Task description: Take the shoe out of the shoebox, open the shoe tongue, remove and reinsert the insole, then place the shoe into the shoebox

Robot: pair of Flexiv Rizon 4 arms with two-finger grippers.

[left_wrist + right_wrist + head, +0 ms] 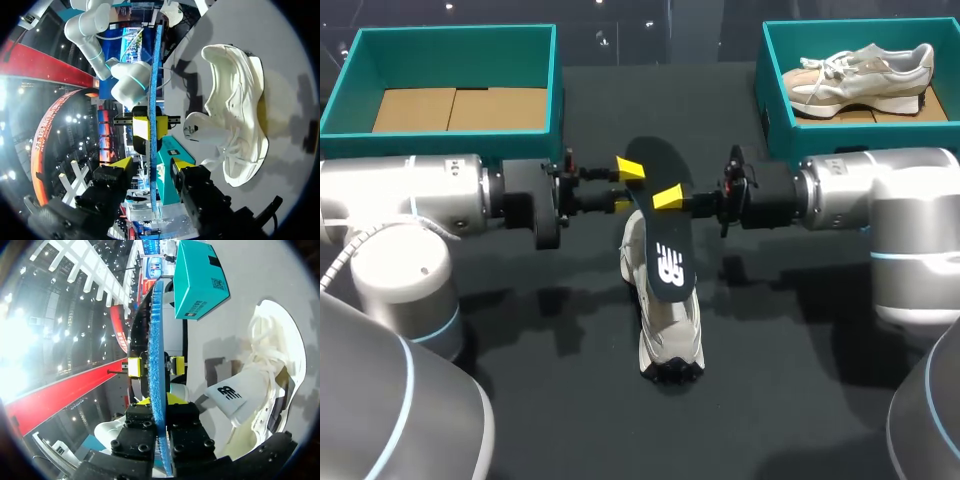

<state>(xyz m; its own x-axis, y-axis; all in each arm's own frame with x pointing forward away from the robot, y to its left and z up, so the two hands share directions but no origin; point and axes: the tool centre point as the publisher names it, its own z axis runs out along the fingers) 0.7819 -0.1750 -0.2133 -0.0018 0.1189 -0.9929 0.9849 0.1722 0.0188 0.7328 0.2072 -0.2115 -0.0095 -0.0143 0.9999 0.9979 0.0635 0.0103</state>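
We judged the insole (pixel 665 260) light and floppy; our right hand (pixel 667 197) pinched its middle, our left hand (pixel 630 168) gaped around it.

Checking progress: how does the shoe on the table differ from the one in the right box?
The table shoe stands on the black table, tongue pulled open, its insole out above it. The boxed shoe sits in the right teal shoebox, laced up. Both are pale sneakers.
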